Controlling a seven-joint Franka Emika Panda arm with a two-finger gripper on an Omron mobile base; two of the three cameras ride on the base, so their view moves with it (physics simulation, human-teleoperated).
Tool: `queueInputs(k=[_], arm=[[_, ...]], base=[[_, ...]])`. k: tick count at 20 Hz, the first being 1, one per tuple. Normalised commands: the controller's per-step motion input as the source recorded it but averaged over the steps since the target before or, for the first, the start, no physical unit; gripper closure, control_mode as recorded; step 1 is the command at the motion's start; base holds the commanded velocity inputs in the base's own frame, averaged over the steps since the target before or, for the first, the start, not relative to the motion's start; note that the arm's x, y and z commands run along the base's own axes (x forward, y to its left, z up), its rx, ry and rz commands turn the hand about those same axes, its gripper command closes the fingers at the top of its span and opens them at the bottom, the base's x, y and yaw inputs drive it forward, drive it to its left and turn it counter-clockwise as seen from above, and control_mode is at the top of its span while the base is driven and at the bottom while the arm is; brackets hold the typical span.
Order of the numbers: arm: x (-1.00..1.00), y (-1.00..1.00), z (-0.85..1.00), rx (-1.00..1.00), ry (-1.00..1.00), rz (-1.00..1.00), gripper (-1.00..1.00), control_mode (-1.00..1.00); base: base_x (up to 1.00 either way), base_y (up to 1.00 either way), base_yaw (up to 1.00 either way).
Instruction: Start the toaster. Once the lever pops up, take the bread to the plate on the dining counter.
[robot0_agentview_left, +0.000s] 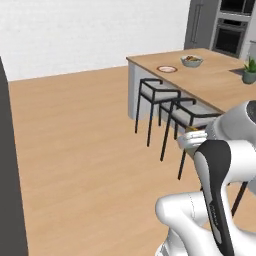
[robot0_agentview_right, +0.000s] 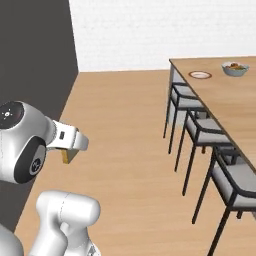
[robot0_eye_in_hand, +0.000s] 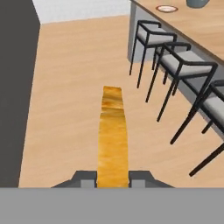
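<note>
Showing gripper (robot0_eye_in_hand: 113, 177) clamping bread (robot0_eye_in_hand: 113, 140).

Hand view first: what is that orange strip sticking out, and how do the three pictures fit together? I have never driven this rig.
You are looking at a white robot arm on a driving base. Two pictures come from cameras behind it, left and right; the third looks along its gripper. The gripper is shut on the toasted golden-brown bread slice, seen edge-on. Ahead stands the long light-wood dining counter with black-framed grey chairs. On it sit the round red-rimmed plate, a grey fruit bowl and a potted plant.
</note>
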Motion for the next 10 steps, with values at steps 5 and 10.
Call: queueInputs(k=[5, 10], arm=[[0.0, 0.0, 0.0, 0.0, 0.0, 0.0, 1.0, 1.0], [0.0, 0.0, 0.0, 0.0, 0.0, 0.0, 1.0, 1.0]], base=[[1.0, 0.98, -0.36], [1.0, 0.96, -0.4]])
